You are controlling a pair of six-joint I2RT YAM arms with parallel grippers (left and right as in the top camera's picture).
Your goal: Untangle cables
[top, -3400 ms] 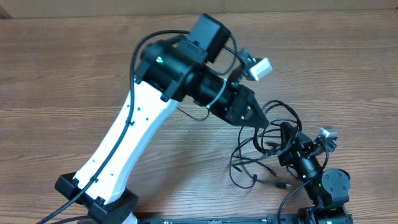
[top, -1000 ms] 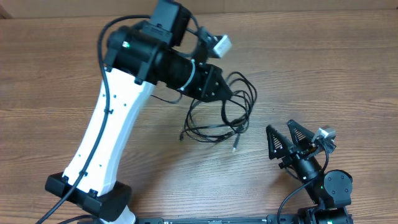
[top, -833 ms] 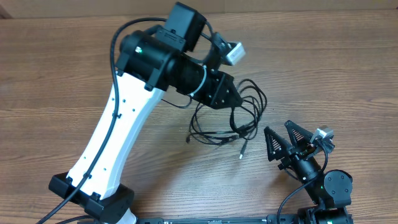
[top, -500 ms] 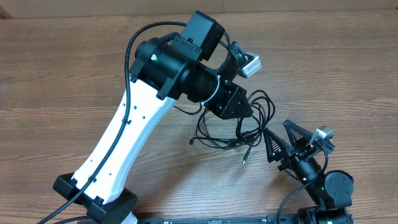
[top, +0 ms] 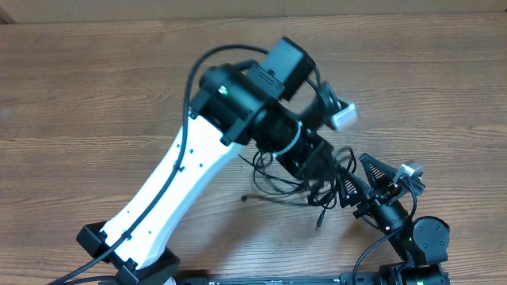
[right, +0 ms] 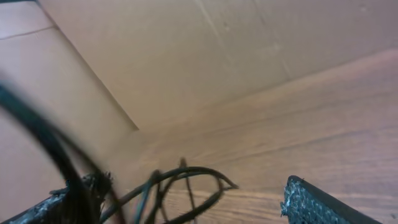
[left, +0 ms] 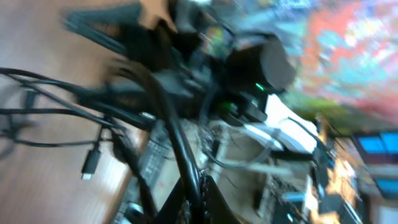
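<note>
A tangle of thin black cables (top: pixel 273 184) hangs above the brown wooden table (top: pixel 95 95) close to its near edge, toward the right corner. The left fingers (top: pixel 317 164) are clamped on the right side of the bundle. The left wrist view is badly blurred. The right fingers (top: pixel 347 188) are spread apart just beside the tangle. In the right wrist view, a loop of it shows between them.

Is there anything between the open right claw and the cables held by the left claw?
Nothing visible stands between them. The left claw holds the cables directly beside the open right claw, almost at its fingers, with only the wooden table beneath.
</note>
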